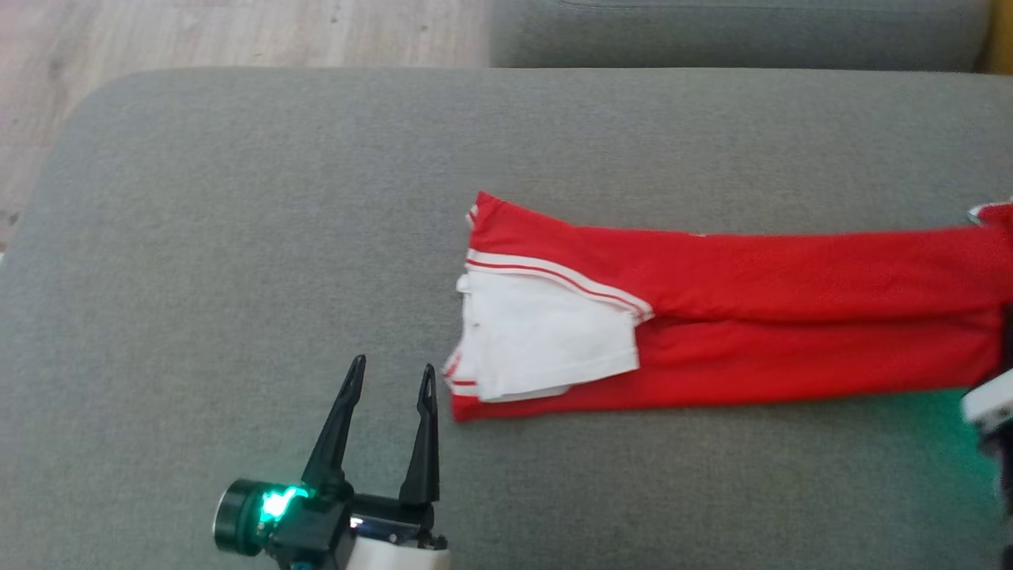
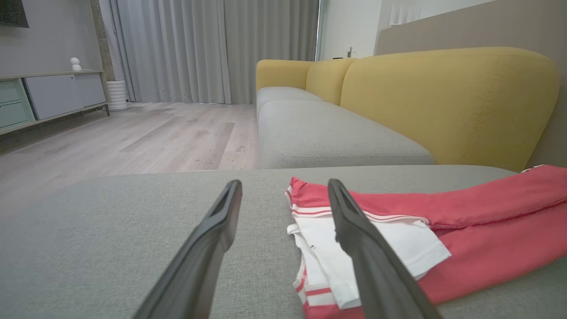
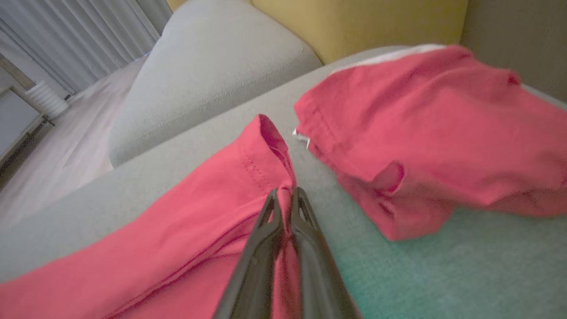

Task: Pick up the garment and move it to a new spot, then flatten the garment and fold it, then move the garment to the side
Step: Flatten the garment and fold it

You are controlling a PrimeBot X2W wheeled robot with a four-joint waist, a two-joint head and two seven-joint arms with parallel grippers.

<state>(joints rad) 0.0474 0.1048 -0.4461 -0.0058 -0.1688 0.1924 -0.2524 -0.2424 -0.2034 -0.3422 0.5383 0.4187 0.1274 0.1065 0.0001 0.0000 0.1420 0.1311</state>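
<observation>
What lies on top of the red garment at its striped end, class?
A white folded layer edged with red stripes lies over the red garment. The red fabric beneath that layer is covered, so how it sits there cannot be seen.

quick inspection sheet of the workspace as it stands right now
surface: grey sofa cushion, garment lying on it
job's things: red garment folded into a long strip, white part with red stripes at one end
clutter: another red garment, crumpled, beyond the strip's held end
grippers: left gripper open, near the white end, not gripping; right gripper shut on a red hem at the other end
cables: nothing seen
surroundings: yellow backrest, wooden floor, grey curtains
</observation>
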